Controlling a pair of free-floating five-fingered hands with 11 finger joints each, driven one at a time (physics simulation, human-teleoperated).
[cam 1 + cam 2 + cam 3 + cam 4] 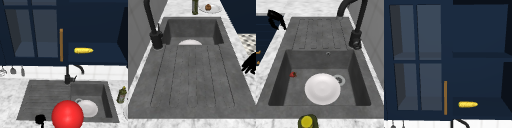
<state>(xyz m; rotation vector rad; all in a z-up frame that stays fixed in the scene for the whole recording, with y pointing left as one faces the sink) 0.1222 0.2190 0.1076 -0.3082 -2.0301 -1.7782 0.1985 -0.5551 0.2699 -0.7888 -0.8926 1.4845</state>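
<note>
though beside the sink [45, 100], left robot hand [40, 119] well apart from plate [88, 108]

The hand [40, 119] is plain matt black, human-shaped, with slim tapering fingers [247, 67] and no markings.

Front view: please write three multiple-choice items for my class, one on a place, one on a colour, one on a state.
1. The white plate lies: A on the drainboard; B in the sink basin; C on the counter.
2. The corn cob is: A red; B white; C yellow.
3. The left hand is: A clear of tap and plate; B gripping the tap; C pressing the plate.
Answers: B, the basin walls surround it; C, it shows yellow against the dark shelf; A, it hangs by the sink's front edge.
</note>
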